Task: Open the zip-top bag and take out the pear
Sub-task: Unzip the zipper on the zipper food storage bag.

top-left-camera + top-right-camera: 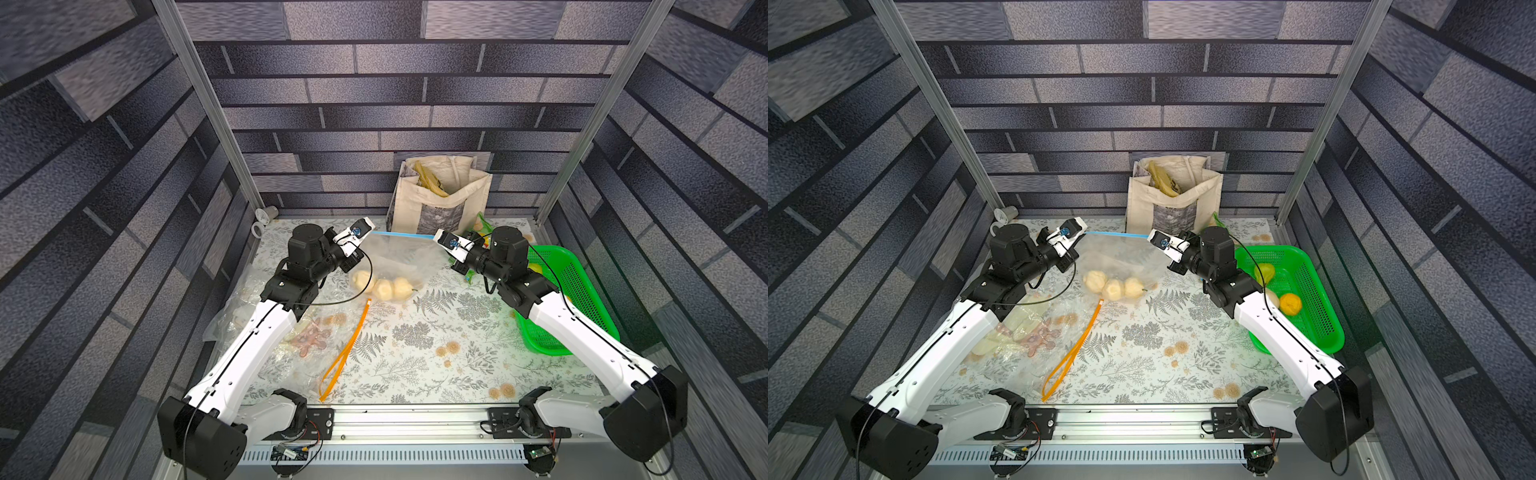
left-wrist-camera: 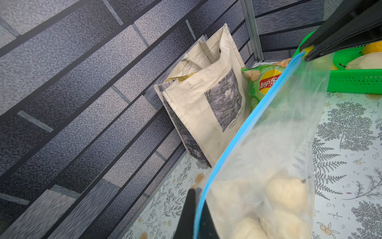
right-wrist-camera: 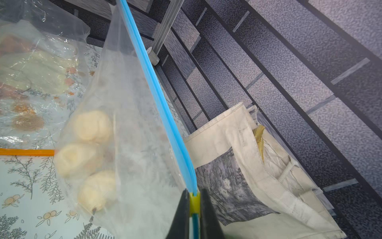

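Lay's logo on green crisp bag [image 2: 266,82], "Claude" caption beside print on cream tote bag [image 2: 198,107], rest illegible

Robotics laboratory test cell. Aluminium posts [image 1: 217,124] frame an enclosure whose wall panels [image 1: 399,83] carry a flat printed brick pattern, repeated on three sides. Two white-and-black robot arms, the left arm [image 1: 249,345] and the right arm [image 1: 582,332], are mounted on an aluminium rail [image 1: 407,426] along the front edge. A bare circuit board [image 1: 291,451] and loose wiring are exposed below the rail. A fern-print covering [image 1: 436,332] dresses the table. Household props supply a domestic setting: a canvas tote bag [image 1: 436,199], a green plastic basket [image 1: 582,291], a crisp packet [image 2: 262,82] and a zip-top bag [image 1: 399,257].
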`<control>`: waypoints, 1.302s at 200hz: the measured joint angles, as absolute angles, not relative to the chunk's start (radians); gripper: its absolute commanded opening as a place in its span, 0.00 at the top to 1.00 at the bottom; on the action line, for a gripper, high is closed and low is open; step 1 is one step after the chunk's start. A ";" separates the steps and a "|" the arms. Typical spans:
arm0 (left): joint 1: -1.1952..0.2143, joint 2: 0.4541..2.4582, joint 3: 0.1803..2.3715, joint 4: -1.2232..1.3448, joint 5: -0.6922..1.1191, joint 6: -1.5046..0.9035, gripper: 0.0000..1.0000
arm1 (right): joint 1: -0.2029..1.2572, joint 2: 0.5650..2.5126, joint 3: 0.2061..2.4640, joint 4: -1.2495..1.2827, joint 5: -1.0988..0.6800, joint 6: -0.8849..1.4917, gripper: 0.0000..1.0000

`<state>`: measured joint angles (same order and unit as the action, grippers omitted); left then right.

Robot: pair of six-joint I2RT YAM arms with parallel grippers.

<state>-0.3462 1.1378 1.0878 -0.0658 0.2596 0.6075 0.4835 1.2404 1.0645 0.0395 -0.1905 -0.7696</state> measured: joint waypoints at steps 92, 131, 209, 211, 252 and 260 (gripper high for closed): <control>-0.364 0.829 0.790 -0.158 0.318 0.564 1.00 | 0.448 1.037 0.757 0.039 -0.245 -0.754 0.75; -0.432 0.812 0.777 -0.199 0.342 0.579 1.00 | 0.442 0.934 0.698 -0.044 -0.252 -0.747 0.54; -0.522 0.813 0.726 -0.217 0.390 0.648 1.00 | 0.442 0.738 0.683 -0.179 -0.450 -0.690 0.44; -0.523 0.813 0.725 -0.217 0.390 0.650 1.00 | 0.442 0.736 0.683 -0.183 -0.456 -0.691 0.44; -0.551 0.814 0.712 -0.217 0.421 0.685 1.00 | 0.443 0.793 0.693 -0.255 -0.543 -0.721 0.43; -0.559 0.814 0.709 -0.217 0.425 0.694 1.00 | 0.443 0.807 0.694 -0.262 -0.552 -0.736 0.43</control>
<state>-0.5587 0.8143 0.7090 -0.2169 0.4252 0.6937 0.4427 0.8066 0.6937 -0.2615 -0.5522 -0.7361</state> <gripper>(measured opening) 0.041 0.572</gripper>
